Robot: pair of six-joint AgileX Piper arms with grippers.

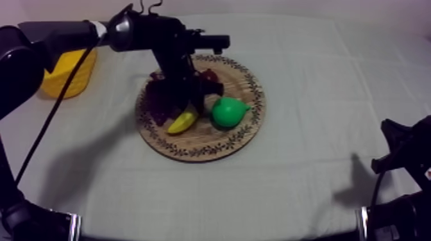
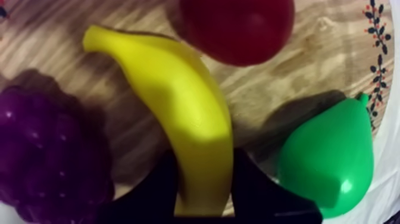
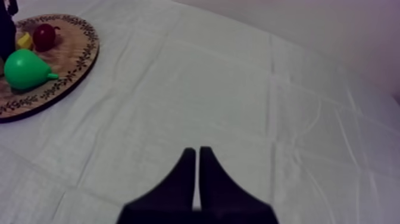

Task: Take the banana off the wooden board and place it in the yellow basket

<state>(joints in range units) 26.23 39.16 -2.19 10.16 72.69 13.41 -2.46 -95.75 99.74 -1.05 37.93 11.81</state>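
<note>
Top view: the left gripper [image 1: 187,108] is down on the wooden board [image 1: 211,151], at the banana [image 1: 182,122]. The banana lies between the grapes [image 1: 159,97] and the pear [image 1: 228,112]. The yellow basket [image 1: 54,83] stands well apart at the left.

Left wrist view: the black fingers [image 2: 149,193] clasp the banana's near end, one on each side. I judge it a light, stiff, smooth toy; a hold nearer its thick middle would slip less.

Right wrist view: the right gripper [image 3: 197,179] is clenched on nothing above the bare surface [image 3: 238,89].
</note>
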